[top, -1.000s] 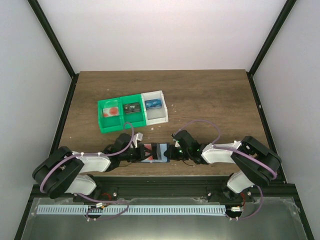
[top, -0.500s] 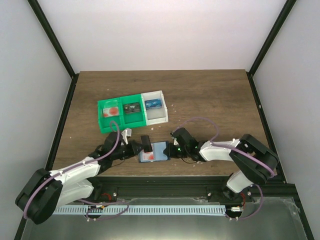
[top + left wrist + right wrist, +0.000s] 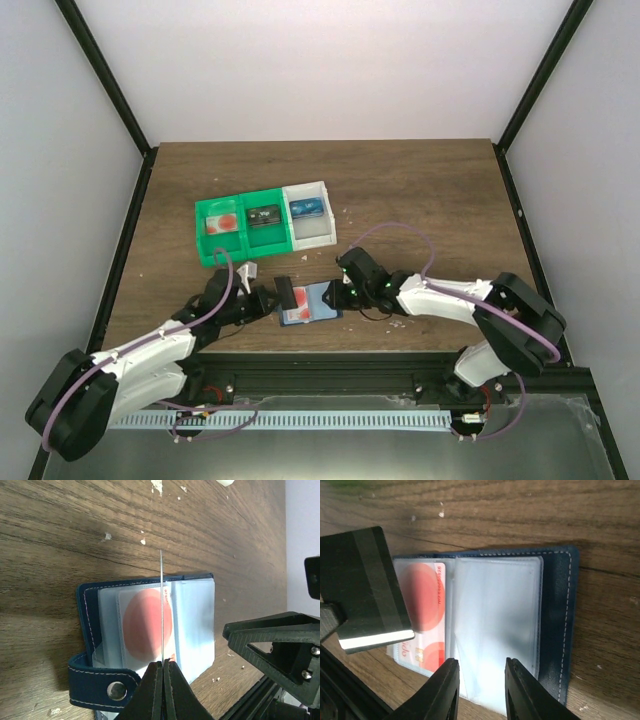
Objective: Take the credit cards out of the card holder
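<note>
— Where is the card holder?
— Lying open on the table close to its near edge, about midway between the two arms and nearer than the tray. Its snap strap sticks out on the left side.

— And the left gripper?
— Its fingers are pinched tight on one end of a striped card. The card is dark with a lighter band, fully out of the pockets, and sits over the left leaf of the holder. The left wrist camera sees it edge-on, as a thin line.

— The right gripper?
— Its fingers are a little apart with nothing between them, at the right side of the holder over a clear pocket. I cannot tell whether the tips touch it.

— Anything left inside?
— A red-and-white card sits in the left clear pocket. The right pocket looks plain and clear.

— And the tray?
— A red-spot card lies in the left green compartment, a dark card in the middle one and a blue card in the white one on the right.
</note>
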Tool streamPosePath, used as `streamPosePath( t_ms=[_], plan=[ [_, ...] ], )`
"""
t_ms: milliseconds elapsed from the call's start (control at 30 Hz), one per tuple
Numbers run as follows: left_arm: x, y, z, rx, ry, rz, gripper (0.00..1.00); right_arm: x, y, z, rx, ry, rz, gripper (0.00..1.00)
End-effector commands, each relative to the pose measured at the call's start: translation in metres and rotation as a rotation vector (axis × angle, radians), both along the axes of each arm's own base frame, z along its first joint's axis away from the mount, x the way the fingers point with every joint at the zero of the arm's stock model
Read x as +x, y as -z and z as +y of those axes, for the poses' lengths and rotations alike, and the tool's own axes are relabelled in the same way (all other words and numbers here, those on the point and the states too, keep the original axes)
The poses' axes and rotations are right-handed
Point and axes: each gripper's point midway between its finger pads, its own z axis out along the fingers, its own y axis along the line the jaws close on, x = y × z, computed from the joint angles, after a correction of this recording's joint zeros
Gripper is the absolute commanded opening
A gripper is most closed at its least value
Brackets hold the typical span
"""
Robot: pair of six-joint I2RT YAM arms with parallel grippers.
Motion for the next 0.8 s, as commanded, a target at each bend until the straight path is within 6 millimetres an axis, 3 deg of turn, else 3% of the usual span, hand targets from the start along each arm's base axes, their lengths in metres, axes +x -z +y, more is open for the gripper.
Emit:
streamPosePath(
  t_ms=[0,133,333,400,567,767],
  plan=[
    [-0.002,0.001,0.003,0.010,0.011,-0.015,0.00,0.000,-0.001,0.011,-0.003,-0.024,0.014,0.26],
    [-0.003,-0.002,0.003,0.003,0.011,-0.027,0.00,-0.002,0.013,0.012,-0.016,-0.030,0.041,0.25],
    [-0.004,-0.003,0.005,-0.006,0.003,-0.035,0.00,-0.012,0.059,-0.006,-0.113,-0.018,0.100,0.24],
    [-0.004,-0.004,0.005,-0.004,0.006,-0.037,0.00,-0.013,0.061,-0.009,-0.125,-0.016,0.096,0.23],
    [-0.002,-0.027,-0.005,-0.038,0.054,-0.080,0.00,0.004,0.026,0.000,-0.100,-0.046,-0.021,0.24],
    [-0.004,-0.059,-0.016,-0.105,0.114,-0.119,0.00,0.024,-0.047,0.015,-0.015,-0.175,-0.336,0.26]
  ],
)
